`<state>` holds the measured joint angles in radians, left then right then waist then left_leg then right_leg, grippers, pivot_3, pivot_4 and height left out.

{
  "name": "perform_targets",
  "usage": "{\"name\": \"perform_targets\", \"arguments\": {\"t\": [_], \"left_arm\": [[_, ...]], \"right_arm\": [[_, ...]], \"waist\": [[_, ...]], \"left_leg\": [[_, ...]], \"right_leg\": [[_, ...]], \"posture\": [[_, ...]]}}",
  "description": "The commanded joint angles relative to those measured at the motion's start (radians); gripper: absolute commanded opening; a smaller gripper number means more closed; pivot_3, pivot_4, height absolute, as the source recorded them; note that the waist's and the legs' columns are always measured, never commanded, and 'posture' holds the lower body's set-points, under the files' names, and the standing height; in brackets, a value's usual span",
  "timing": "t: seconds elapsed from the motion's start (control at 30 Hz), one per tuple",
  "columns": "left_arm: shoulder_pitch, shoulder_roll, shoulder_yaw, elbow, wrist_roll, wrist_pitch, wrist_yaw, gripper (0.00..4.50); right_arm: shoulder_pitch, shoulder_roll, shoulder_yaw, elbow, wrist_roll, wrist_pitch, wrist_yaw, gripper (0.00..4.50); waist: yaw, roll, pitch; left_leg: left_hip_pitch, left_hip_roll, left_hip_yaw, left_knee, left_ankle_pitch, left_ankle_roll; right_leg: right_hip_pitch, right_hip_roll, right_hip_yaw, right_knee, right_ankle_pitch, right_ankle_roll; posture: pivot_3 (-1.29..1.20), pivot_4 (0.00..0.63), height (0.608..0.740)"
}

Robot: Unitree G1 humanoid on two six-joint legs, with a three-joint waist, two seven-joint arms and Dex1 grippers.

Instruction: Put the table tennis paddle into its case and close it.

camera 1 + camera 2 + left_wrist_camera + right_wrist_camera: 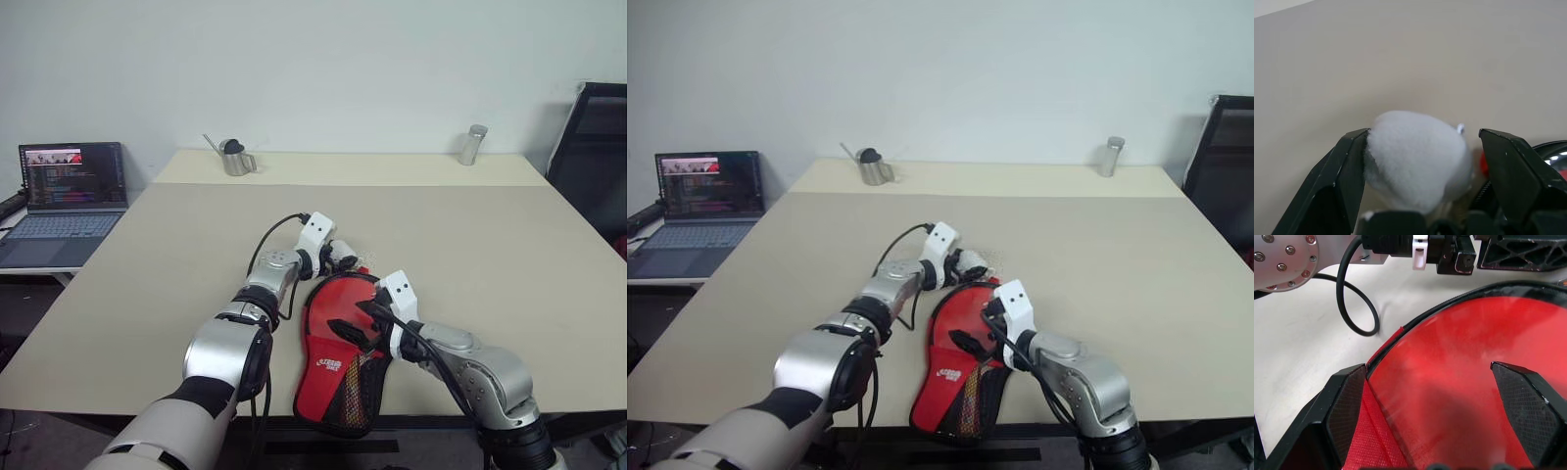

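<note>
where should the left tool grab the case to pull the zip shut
Probably the far rounded rim of the case, where the black zipper edge curves round the paddle already lying inside. The left tool sits open just beyond that rim, so coming in from the far side looks shortest. The zipper pull is too small to pick out. The right tool hangs open over the red face.

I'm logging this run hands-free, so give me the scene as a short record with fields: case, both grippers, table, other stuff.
case: red case, lying at the table's near edge
left gripper: left gripper open, by the case's far end
right gripper: right gripper open, over the case's red face
table: beige table
others: metal pitcher, metal cylinder, laptop
</note>
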<state>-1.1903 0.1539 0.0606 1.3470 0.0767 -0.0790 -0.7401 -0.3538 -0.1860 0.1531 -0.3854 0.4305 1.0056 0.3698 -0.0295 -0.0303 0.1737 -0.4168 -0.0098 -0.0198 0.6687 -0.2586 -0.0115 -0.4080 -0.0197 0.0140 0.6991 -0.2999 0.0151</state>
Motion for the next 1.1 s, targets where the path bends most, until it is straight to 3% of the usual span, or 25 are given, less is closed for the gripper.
{"name": "perform_targets", "arguments": {"t": [0.03, 0.23, 0.47, 0.67, 1.0, 1.1], "left_arm": [[-0.01, 0.001, 0.021, -0.037, -0.036, 0.015, -0.082, 3.83], [-0.002, 0.01, 0.025, -0.049, -0.046, 0.032, -0.154, 3.83], [-0.058, 0.004, 0.149, -0.085, -0.21, 0.183, -0.278, 3.83], [-0.078, 0.029, 0.182, -0.14, -0.284, 0.294, -0.376, 3.83], [-0.011, 0.131, 0.12, -0.15, -0.195, 0.136, -0.229, 3.83], [0.029, 0.179, 0.083, -0.191, -0.177, 0.104, -0.31, 3.83]], "right_arm": [[-0.018, 0.0, -0.013, -0.012, 0.011, -0.026, 0.008, 4.46], [-0.025, 0.0, -0.017, -0.01, 0.014, -0.026, 0.011, 4.46], [-0.028, -0.001, -0.018, -0.008, 0.015, -0.029, 0.015, 4.46], [-0.031, -0.004, -0.018, -0.003, 0.015, -0.033, 0.017, 4.46], [-0.031, -0.005, -0.016, 0.0, 0.018, -0.036, 0.02, 4.46], [-0.038, -0.015, -0.028, -0.008, 0.028, -0.032, 0.03, 4.46]], "waist": [[0.0, 0.0, 0.0], [0.0, 0.0, 0.0], [-0.001, 0.0, 0.0], [-0.003, 0.0, 0.0], [-0.002, 0.0, 0.0], [-0.002, 0.0, 0.0]], "left_leg": [[0.0, 0.0, 0.0, 0.0, 0.0, 0.0], [0.0, 0.0, 0.0, 0.001, 0.0, 0.0], [-0.001, 0.0, -0.001, 0.006, 0.0, 0.0], [0.0, 0.0, -0.001, 0.01, 0.0, 0.0], [0.002, 0.001, -0.001, 0.01, 0.0, 0.0], [0.002, 0.001, -0.001, 0.011, 0.0, 0.0]], "right_leg": [[0.0, 0.0, 0.0, 0.0, 0.0, 0.0], [0.0, 0.0, 0.0, 0.001, 0.0, 0.0], [0.001, 0.0, 0.0, 0.003, 0.0, 0.0], [0.001, 0.001, 0.0, 0.008, 0.0, 0.0], [0.001, 0.001, 0.0, 0.013, 0.0, 0.0], [0.001, 0.001, 0.0, 0.013, 0.0, 0.0]], "posture": [[0.0, 0.15, 0.74], [0.0, 0.15, 0.74], [0.0, 0.15, 0.74], [0.0, 0.15, 0.74], [0.0, 0.15, 0.74], [0.0, 0.15, 0.74]]}}
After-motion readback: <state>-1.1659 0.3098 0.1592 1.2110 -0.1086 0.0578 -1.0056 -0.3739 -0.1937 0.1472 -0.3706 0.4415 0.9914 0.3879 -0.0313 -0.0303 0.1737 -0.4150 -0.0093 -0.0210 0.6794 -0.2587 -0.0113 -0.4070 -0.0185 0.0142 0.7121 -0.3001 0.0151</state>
